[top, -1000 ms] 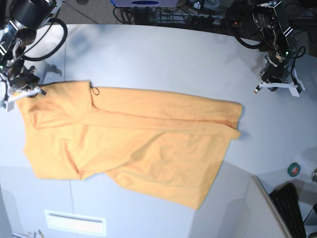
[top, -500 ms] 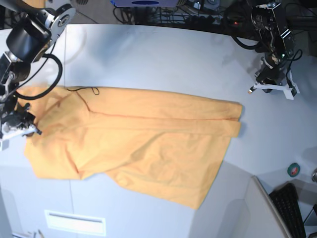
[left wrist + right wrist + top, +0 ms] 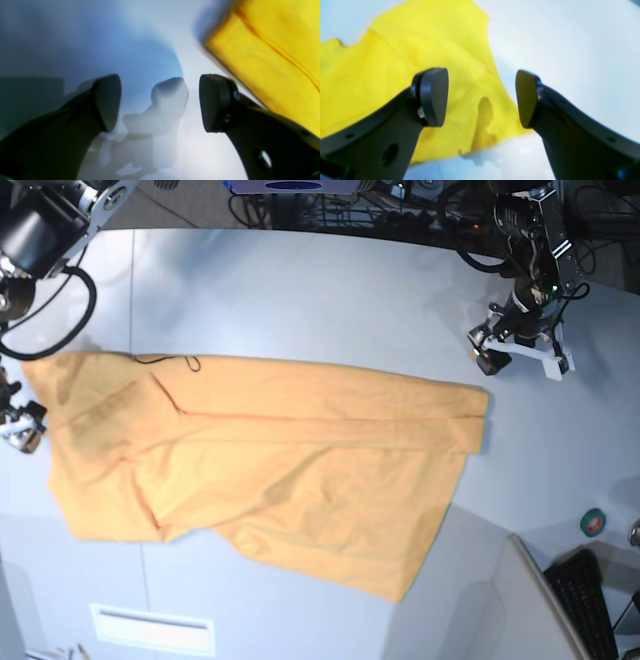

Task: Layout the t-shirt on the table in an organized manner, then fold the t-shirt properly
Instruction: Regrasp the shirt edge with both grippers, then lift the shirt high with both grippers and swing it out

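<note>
Plainly, both the left gripper (image 3: 160,102) and right gripper (image 3: 482,97) gape empty beside the t-shirt (image 3: 270,470), which sprawls crooked and creased across the table (image 3: 320,290); laying out seems unfinished, folding unstarted.

The orange-yellow t-shirt (image 3: 270,470) lies spread across the white-grey desk (image 3: 330,300), creased, with a thin black cord at its upper left edge. The left tool (image 3: 495,348) sits just beyond the shirt's upper right corner. The right tool (image 3: 22,425) is beside the shirt's left edge. A keyboard (image 3: 590,600) shows at lower right.
</note>
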Available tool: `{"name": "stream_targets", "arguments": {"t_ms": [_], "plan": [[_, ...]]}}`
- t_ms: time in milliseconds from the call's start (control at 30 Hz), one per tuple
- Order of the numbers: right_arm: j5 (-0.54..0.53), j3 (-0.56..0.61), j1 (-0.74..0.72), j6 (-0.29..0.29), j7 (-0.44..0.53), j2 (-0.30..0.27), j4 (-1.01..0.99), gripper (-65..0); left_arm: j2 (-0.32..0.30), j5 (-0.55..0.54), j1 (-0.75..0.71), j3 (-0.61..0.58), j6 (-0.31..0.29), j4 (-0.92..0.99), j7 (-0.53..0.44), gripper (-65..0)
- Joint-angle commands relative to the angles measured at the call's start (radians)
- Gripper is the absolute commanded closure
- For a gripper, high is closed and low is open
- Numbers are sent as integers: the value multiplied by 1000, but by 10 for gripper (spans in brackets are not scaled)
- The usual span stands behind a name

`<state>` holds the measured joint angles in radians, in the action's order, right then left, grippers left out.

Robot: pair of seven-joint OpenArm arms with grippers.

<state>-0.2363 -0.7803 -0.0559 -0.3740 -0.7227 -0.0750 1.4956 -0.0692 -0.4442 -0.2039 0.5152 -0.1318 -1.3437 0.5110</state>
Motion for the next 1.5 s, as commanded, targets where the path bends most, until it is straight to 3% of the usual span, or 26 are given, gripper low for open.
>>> {"name": "stream_targets", "arguments": {"t_ms": [0,200,400,633,967,1033,1100,1233,1367,1467], "plan": [[-30,0,21,-7,13,13,47,-401,-10,-5,25,1,-4,7,-19,-461],[-246,-69,209,-7,16,63,130,-402,-10,-5,123,-2,-9,140,-19,-411],[-347,-133,236,-9,44,63,4,-407,7,-5,160,-2,-62,163,-19,-403],[-367,-132,201,-9,107,37,-151,-408,12,-5,160,-34,-111,158,-19,-403],[-369,-141,156,-9,108,28,-214,-408,10,-5,209,-45,-111,235,-18,-398],[-369,-141,135,-9,110,13,-261,-408,10,-5,209,-42,-111,249,-18,-344],[-369,-141,109,-9,124,-1,-327,-408,10,-5,209,-42,-111,251,-18,-245],[-366,-140,81,-3,213,-22,-444,-407,10,-5,209,-40,-111,251,-18,-99],[-363,-132,52,-6,242,-50,-554,-405,7,-5,211,-40,-111,252,-18,-5],[-363,-132,24,-7,248,-75,-637,-398,6,-5,211,-40,-111,252,-18,0]]}}
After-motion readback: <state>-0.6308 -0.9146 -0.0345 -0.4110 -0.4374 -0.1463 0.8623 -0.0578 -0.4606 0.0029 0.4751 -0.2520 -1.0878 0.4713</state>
